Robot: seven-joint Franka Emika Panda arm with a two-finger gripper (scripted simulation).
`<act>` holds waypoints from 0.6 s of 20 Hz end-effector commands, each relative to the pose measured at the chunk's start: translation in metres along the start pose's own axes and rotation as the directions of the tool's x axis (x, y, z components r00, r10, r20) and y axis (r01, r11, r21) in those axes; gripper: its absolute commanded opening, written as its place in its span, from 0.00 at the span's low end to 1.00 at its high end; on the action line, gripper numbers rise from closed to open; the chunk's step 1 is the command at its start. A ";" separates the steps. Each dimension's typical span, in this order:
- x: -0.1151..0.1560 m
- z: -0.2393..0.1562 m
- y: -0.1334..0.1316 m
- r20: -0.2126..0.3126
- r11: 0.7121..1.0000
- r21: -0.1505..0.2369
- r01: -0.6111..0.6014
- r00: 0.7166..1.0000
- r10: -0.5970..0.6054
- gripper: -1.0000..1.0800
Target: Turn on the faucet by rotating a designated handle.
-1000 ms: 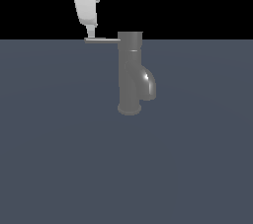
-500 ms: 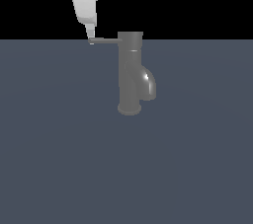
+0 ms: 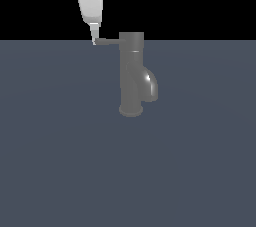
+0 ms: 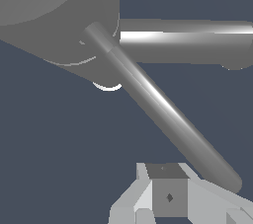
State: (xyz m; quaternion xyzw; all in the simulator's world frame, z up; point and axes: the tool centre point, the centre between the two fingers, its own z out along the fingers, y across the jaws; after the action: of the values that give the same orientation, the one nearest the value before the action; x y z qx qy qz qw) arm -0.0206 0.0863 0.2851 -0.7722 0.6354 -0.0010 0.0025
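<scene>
The faucet (image 3: 132, 73) is rendered in glossy dark grey, with a white highlight on its spout (image 3: 149, 85). The handle (image 3: 107, 42), just beside the gripper (image 3: 93, 40), is shown in a lighter grey metal, streaked with a pale sheen. The gripper is coloured white with light grey shading. The floor (image 3: 60, 161) below is a plain slate blue-grey, the backdrop (image 3: 200, 1) black.
</scene>
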 end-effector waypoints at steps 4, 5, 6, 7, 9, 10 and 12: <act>0.026 0.000 0.019 -0.002 1.000 -0.003 -0.014 1.000 0.014 0.00; 0.030 0.000 0.022 -0.002 1.000 -0.003 -0.014 1.000 0.014 0.00; 0.033 0.000 0.025 -0.002 1.000 -0.003 -0.014 1.000 0.014 0.00; 0.036 0.000 0.029 -0.002 1.000 -0.003 -0.014 1.000 0.014 0.00; 0.043 0.000 0.035 -0.002 1.000 -0.004 -0.015 1.000 0.015 0.00; 0.047 0.000 0.038 -0.002 1.000 -0.004 -0.015 1.000 0.015 0.00; 0.054 0.000 0.045 -0.002 1.000 -0.004 -0.015 1.000 0.015 0.00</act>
State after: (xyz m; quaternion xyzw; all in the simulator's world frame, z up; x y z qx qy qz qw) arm -0.0495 0.0399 0.2851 -0.7724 0.6352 -0.0008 0.0019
